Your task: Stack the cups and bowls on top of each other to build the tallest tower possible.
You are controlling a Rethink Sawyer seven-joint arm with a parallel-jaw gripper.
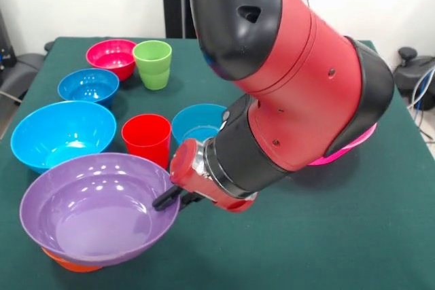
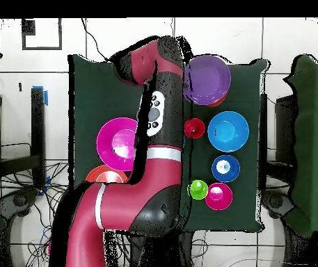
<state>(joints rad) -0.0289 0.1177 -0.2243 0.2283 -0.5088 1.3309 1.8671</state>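
Observation:
My gripper (image 1: 178,198) is low at the front, its black fingers astride the right rim of the purple bowl (image 1: 95,208), one inside and one outside, closed on it. The purple bowl is held tilted over an orange bowl (image 1: 71,263). It also shows in the overhead view (image 2: 209,79), where my arm hides the gripper. The red cup (image 1: 146,137) stands just behind the purple bowl, and the green cup (image 1: 153,64) is farther back. The hot-pink bowl (image 1: 343,149) peeks out behind my arm; overhead it (image 2: 117,142) lies partly over another orange bowl (image 2: 104,174).
A large light-blue bowl (image 1: 62,134) sits left of the red cup. A smaller blue bowl (image 1: 88,86) and a small magenta bowl (image 1: 112,56) stand behind it. Another blue bowl (image 1: 197,123) is partly hidden by my wrist. My bulky arm (image 1: 292,79) covers the table's middle.

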